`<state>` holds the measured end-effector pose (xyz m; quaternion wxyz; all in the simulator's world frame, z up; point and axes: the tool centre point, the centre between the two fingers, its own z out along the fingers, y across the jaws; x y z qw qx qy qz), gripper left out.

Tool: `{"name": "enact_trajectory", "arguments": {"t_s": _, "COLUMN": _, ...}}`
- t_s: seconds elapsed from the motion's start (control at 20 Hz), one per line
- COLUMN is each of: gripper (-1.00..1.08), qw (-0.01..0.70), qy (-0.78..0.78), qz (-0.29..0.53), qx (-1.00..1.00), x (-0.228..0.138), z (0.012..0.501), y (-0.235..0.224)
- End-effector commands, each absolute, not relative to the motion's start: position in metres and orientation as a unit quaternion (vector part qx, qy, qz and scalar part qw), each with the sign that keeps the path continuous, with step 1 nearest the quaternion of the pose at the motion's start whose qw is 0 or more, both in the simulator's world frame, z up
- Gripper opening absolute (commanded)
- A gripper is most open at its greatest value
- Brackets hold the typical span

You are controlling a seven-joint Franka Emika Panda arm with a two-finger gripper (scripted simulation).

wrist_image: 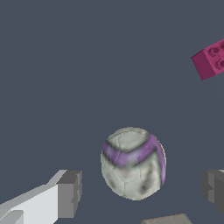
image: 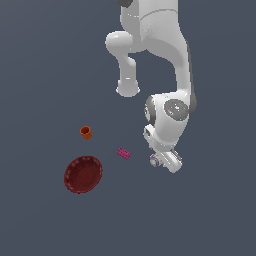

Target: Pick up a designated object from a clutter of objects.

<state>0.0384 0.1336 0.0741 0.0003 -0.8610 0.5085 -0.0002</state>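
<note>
- Hovering low over the dark floor (image: pixel 210 220), the arm (image: pixel 165 65) hides little of the target in the exterior view; the floor's edges are out of frame, so corner placement can't be given.
- Dark red bowl (image: pixel 83 174) sits well apart toward the exterior view's left; little collision risk.
- Orange cup (image: pixel 86 132) is likewise well clear.
- Gripper (wrist_image: pixel 140 186) is spread, nothing grasped; one pad (wrist_image: pixel 70 192) on each side of the ball.
- White-purple ball (wrist_image: pixel 133 162) sits between the pads, touching neither. Risk: round surface, so an off-centre close could squirt it out or roll it away.
- Pink brick (wrist_image: pixel 210 59) lies near; a rolling ball could knock it.
</note>
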Motion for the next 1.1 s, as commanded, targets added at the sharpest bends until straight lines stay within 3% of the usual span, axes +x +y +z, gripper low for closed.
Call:
{"name": "enact_trajectory", "arguments": {"t_s": 0.0, "gripper": 1.00, "qw": 0.000, "qy": 0.509, "qz": 0.000, "qx": -0.861, "x": 0.038, "z": 0.062, "y": 0.133}}
{"name": "enact_trajectory", "arguments": {"t_s": 0.45, "gripper": 1.00, "qw": 0.000, "qy": 0.510, "qz": 0.000, "qx": -0.860, "x": 0.038, "z": 0.038, "y": 0.134}}
{"name": "enact_trajectory", "arguments": {"t_s": 0.5, "gripper": -1.00, "qw": 0.000, "qy": 0.510, "qz": 0.000, "qx": -0.860, "x": 0.038, "z": 0.038, "y": 0.134}}
{"name": "enact_trajectory", "arguments": {"t_s": 1.05, "gripper": -1.00, "qw": 0.000, "qy": 0.510, "qz": 0.000, "qx": -0.860, "x": 0.039, "z": 0.039, "y": 0.134}}
